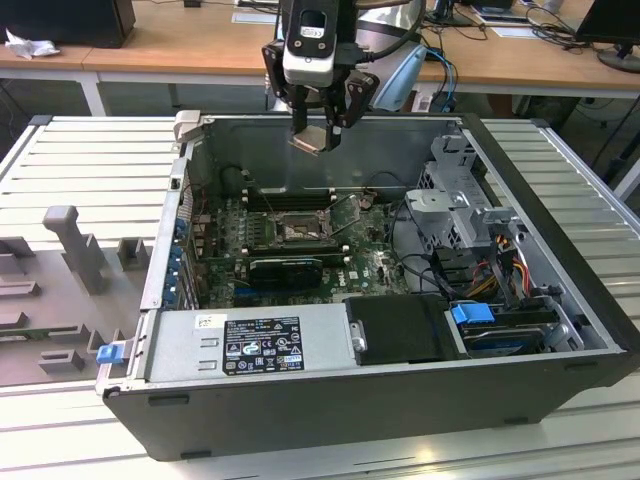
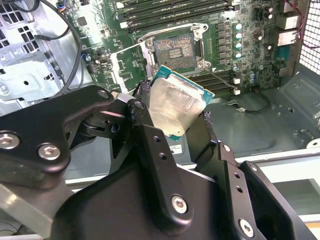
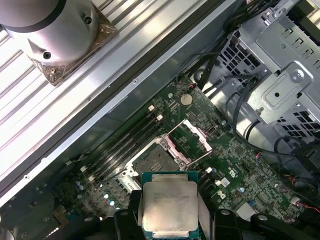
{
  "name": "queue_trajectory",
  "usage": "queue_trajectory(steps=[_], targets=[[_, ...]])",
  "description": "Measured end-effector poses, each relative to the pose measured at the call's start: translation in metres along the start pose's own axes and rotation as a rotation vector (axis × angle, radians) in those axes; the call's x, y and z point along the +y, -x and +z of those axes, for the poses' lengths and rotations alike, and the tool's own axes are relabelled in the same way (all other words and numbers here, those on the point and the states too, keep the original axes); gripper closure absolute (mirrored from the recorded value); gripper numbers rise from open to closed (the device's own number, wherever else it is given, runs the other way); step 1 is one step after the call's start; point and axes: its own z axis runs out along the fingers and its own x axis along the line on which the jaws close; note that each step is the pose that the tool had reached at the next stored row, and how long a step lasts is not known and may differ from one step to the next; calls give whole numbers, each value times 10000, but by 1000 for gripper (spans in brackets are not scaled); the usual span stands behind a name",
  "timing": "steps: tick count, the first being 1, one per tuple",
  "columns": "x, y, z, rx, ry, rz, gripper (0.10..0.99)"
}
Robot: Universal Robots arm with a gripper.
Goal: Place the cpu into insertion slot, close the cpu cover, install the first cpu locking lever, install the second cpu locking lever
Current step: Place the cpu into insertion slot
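We see the cpu (image 2: 177, 107) as a pale silvery-beige metal face, smooth with a dull sheen and faint smears, set on a green laminate edge. The jaws are matt black, whether metal or plastic we cannot tell, studded with bright metal screw heads. The motherboard (image 3: 235, 165) is green laminate with a slight gloss. The insertion slot (image 2: 172, 49) is dark with a bare metal rim, and the cpu cover (image 2: 116, 70) is thin pale metal. The case (image 1: 350, 400) is matt dark outside and dull bare sheet metal inside, with a perforated metal drive cage (image 3: 285, 85) and a glossy blue plastic clip (image 1: 472, 313). The desk (image 1: 80, 150) is ribbed, satin light-grey metal.
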Motion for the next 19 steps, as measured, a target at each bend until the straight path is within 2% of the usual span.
queue_trajectory(steps=[13,19], targets=[[0,0,4,-39,8,439,553],[-1,0,7,-92,20,1040,553]])
